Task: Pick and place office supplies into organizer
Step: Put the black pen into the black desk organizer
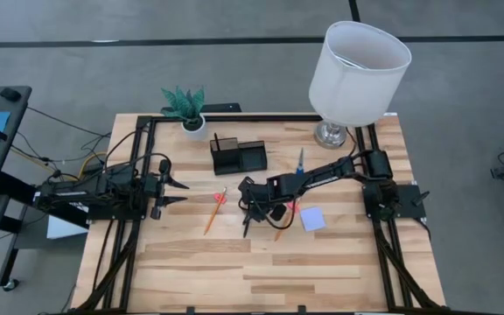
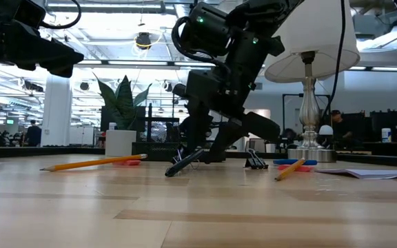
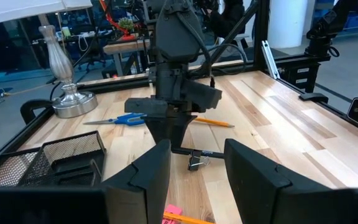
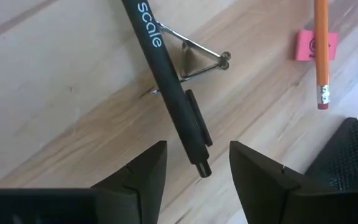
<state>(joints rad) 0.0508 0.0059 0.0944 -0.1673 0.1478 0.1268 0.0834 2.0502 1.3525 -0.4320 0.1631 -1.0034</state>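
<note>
Hovering low over mid-table, the right gripper (image 4: 193, 163) has its fingers spread partway on either side of the black pen (image 4: 166, 81), which lies flat on the wood with its end between them, not yet pinched. A tiny black clip (image 4: 194, 61) sits touching or just under the pen (hard to tell which), so closing here could drag the clip along or roll the pen away. The organizer (image 1: 238, 155) stands nearby, toward the plant. The left gripper (image 3: 194, 163) waits at the table's left side, moderately open and empty.
</note>
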